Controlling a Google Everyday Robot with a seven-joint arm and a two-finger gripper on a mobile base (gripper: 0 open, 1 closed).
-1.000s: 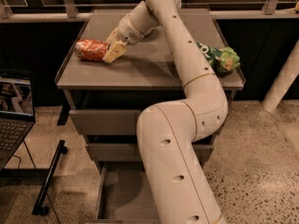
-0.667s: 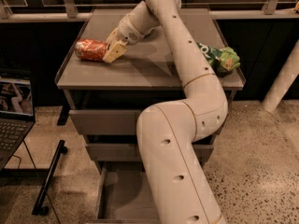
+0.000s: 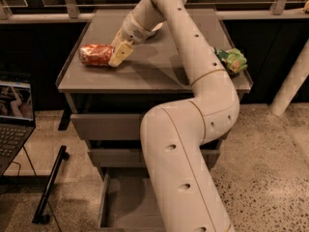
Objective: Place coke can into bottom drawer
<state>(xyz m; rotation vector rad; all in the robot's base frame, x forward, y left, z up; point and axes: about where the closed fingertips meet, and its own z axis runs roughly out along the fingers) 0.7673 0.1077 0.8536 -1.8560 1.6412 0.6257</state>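
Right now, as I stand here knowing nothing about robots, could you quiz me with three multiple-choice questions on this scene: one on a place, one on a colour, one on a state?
1. Where is the pincer?
A) out of sight
B) at the coke can on the cabinet top
C) hanging in mid-air

2. What colour is the snack bag?
A) green
B) blue
C) white

3. The bottom drawer is:
A) shut
B) removed
C) pulled open

Answers:
1 B, it is at one end of the can, which lies on its side.
2 A, the bag at the top's edge is green.
3 C, its grey floor is exposed.
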